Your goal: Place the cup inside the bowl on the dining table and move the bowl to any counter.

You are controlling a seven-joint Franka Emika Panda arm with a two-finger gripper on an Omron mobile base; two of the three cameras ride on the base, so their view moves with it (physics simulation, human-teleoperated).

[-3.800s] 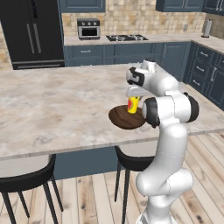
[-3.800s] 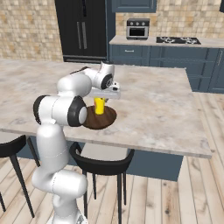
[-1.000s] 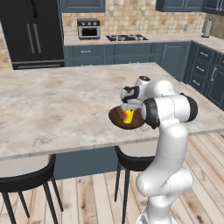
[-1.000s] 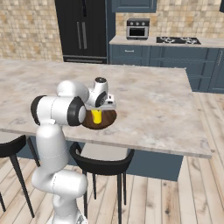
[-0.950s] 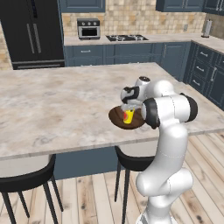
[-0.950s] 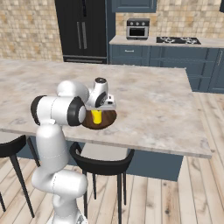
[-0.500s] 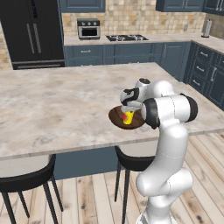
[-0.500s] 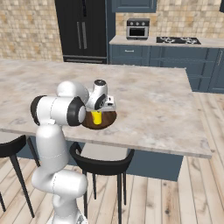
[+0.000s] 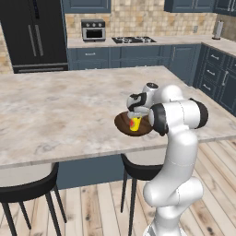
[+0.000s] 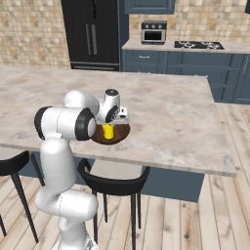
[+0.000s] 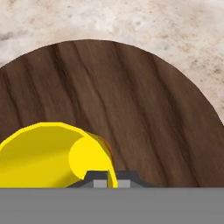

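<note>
Spanning both base views: dining table (image 9: pixel 55 110), marble top, black stools (image 9: pixel 27 193) tucked under its near edge. Sitting near that near edge, on the marble: bowl (image 10: pixel 122 133), dark wood, grain showing clearly in hand view. Standing upright inside the bowl: cup (image 9: pixel 134 123), yellow, red patch on its side. Pinching the cup's rim from above: gripper (image 11: pixel 107 178), jaws nearly together, thin yellow wall between the fingertips. Lying beyond, along the tiled back wall: counter (image 9: pixel 138 42) with hob.
</note>
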